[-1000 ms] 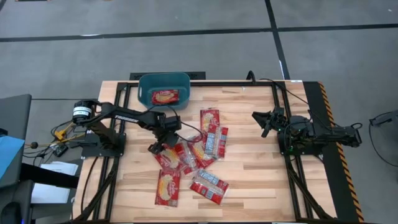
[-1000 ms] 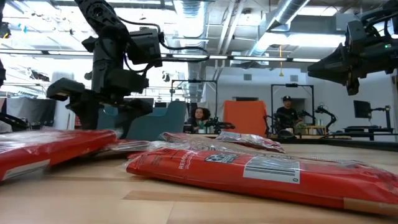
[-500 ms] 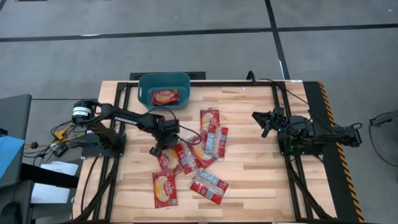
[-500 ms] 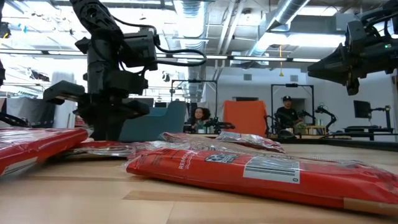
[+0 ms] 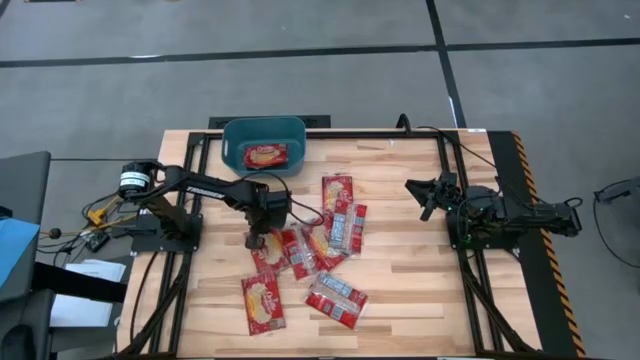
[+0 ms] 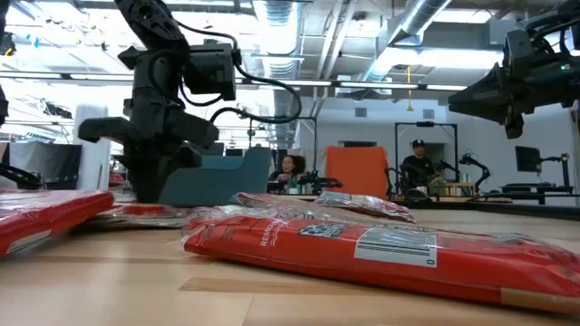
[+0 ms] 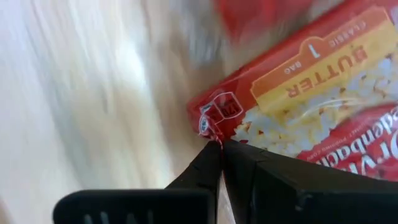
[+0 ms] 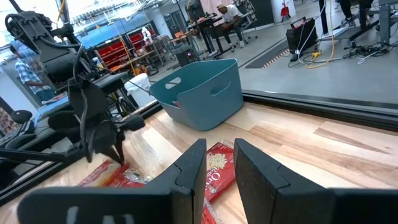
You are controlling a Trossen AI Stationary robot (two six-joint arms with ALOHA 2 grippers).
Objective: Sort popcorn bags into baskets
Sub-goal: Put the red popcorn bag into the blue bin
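- Popcorn bags (image 5: pixel 300 250), flat red plastic packets with yellow print, lie clustered mid-bench; one more (image 5: pixel 266 155) sits inside the teal rounded plastic basket (image 5: pixel 236 135) at the far edge of the wooden bench (image 5: pixel 400 250).
- Left gripper (image 5: pixel 256 239) has drawn back toward the cluster's left edge since a second ago and is now pinched onto a packet's corner (image 7: pixel 214 118).
- Lowest-left packet (image 5: pixel 262 303) has shifted slightly left.
- Right gripper (image 5: pixel 418 192) stays parked, fingers (image 8: pixel 189 168) parted.
- Left wrist view is motion-blurred.
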